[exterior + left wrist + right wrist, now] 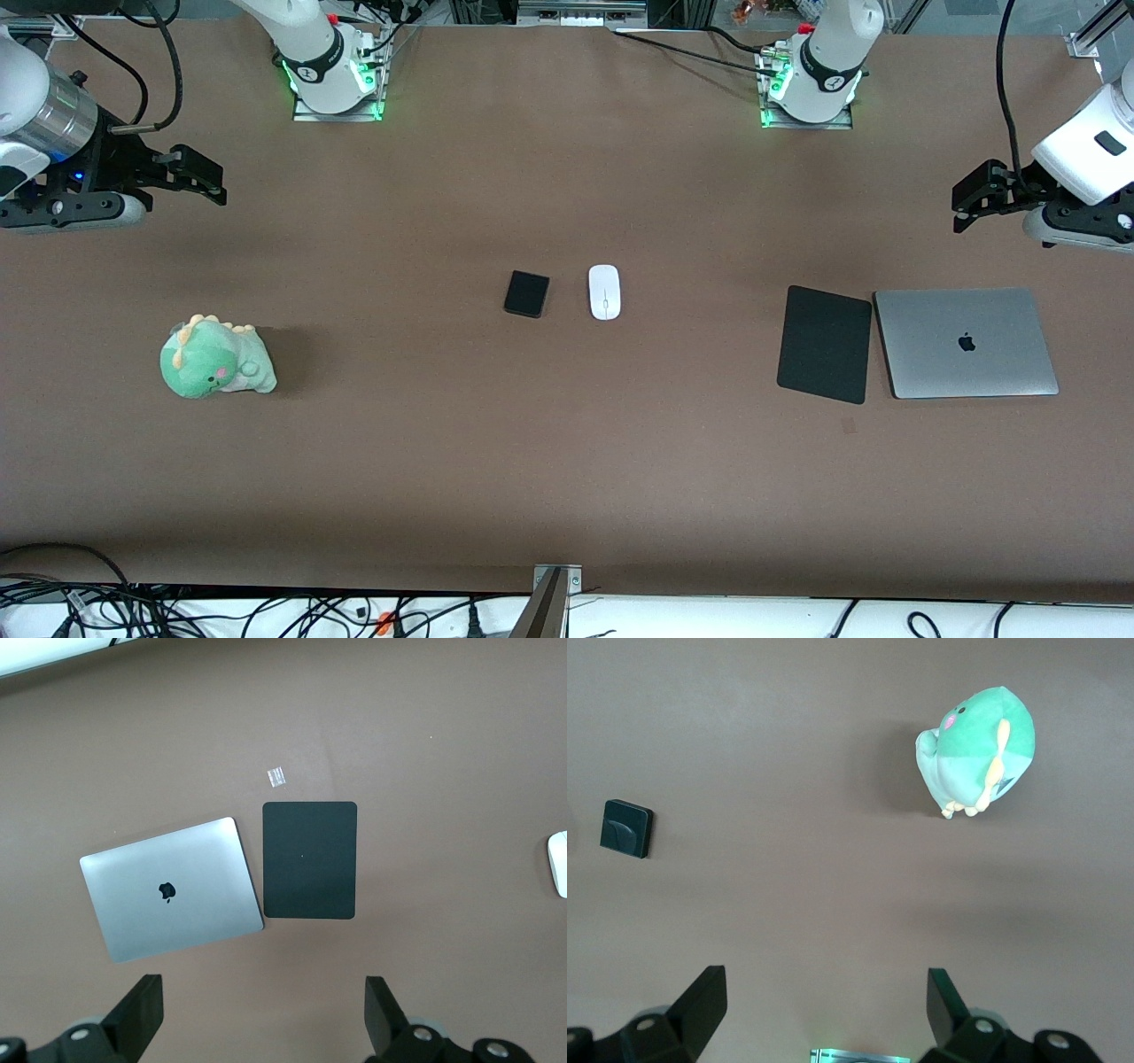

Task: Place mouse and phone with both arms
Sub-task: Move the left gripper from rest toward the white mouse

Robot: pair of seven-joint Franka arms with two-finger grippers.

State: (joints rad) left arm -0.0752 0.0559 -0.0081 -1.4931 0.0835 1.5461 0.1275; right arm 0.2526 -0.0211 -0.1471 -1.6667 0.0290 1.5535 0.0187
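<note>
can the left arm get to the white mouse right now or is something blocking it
Probably yes. The left hand hangs open above bare table at its own end, and nothing stands between it and the mouse; the phone lies past the mouse.

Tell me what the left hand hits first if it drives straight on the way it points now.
Probably bare table. The open left hand points down, with the laptop and black pad ahead of its fingers rather than clearly in line. Depth is uncertain.

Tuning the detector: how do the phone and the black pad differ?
The phone is a small, thicker slab in mid-table beside the mouse; the black pad is far larger, thin and flat, beside the laptop toward the left arm's end. Both are black, round-cornered rectangles.
</note>
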